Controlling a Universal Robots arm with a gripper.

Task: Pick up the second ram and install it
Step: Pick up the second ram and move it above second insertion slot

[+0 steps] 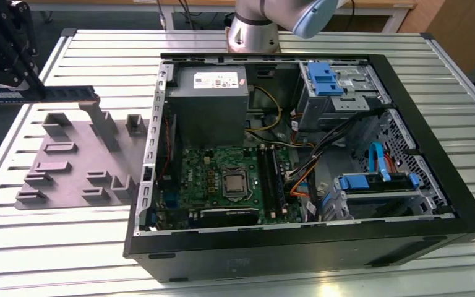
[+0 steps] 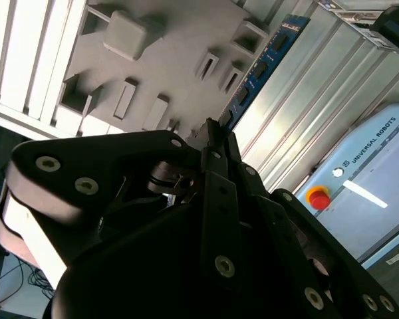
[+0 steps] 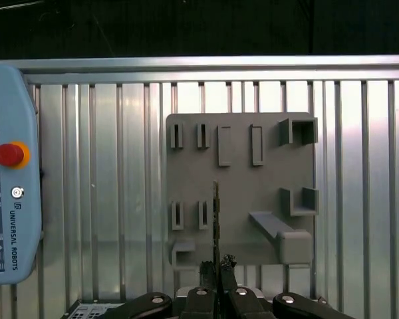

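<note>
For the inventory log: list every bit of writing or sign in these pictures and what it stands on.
Teach pendant: maker's name in capitals near the red button, a brand, so left unquoted.
Power supply label: print too small to read.
Sticker on the second ram, gripped by the claw: too small to read.

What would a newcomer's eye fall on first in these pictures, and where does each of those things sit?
The open black computer case takes up the middle of the exterior view, with its green board lying bare inside. At the exterior view's left, the claw grips a slim blue memory stick above a grey tray of upright blocks. All of it rests on a slatted metal table.
</note>
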